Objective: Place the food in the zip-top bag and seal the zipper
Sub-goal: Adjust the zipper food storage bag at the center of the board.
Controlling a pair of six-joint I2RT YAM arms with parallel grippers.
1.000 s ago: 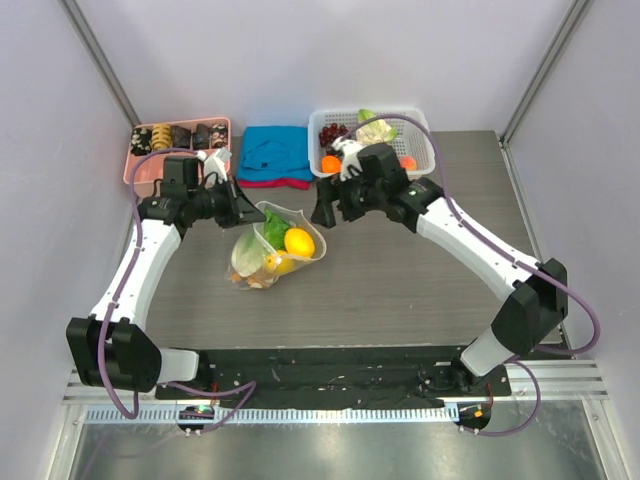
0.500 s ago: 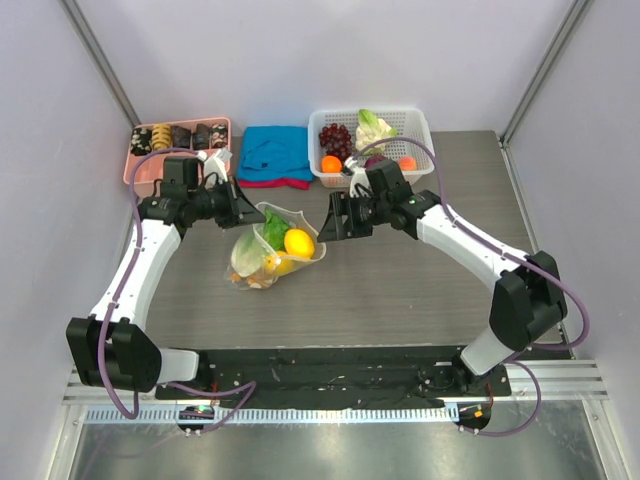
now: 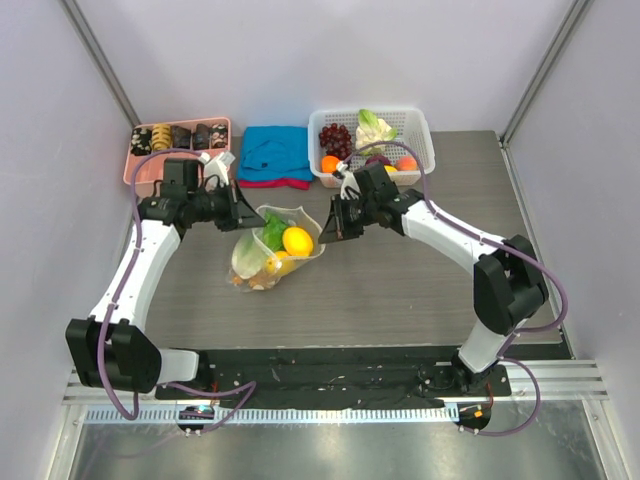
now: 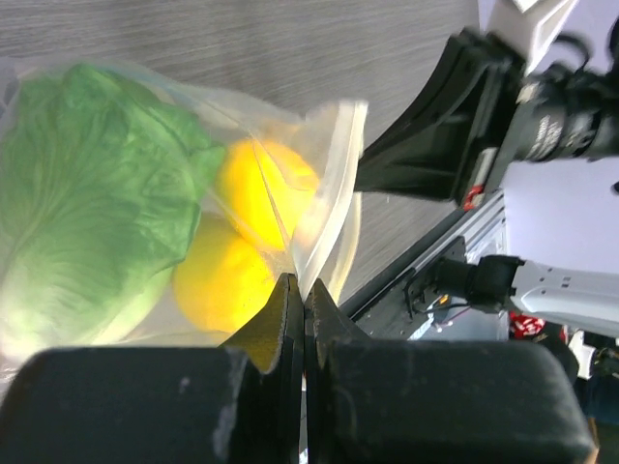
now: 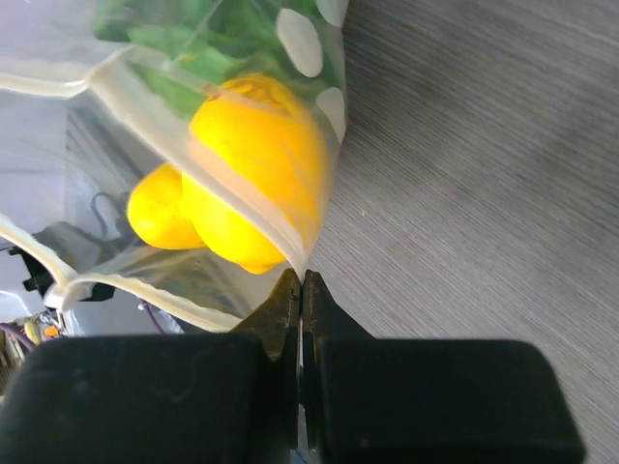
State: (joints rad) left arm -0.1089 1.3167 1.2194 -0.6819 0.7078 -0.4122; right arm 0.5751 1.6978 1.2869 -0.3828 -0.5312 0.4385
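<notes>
Now we have the left gripper (image 4: pixel 303 290) and right gripper (image 5: pixel 302 282) each clenched on the mouth of the zip-top bag (image 4: pixel 290 126); we should draw the zipper (image 5: pixel 242 203) taut between them, keeping the food (image 4: pixel 242 184) beyond the fingertips.

A pink tray (image 3: pixel 138 160) is sitting at the far left corner of the table (image 3: pixel 400 290), holding a row of black, yellow and dark brown snacks (image 3: pixel 182 136). Just right of it, a blue cloth (image 3: pixel 272 150) is lying folded over a red cloth (image 3: pixel 272 183), whose edge is peeking out along the near side. A white lattice basket (image 3: pixel 427 142) is standing right of the cloths, by the far edge.
</notes>
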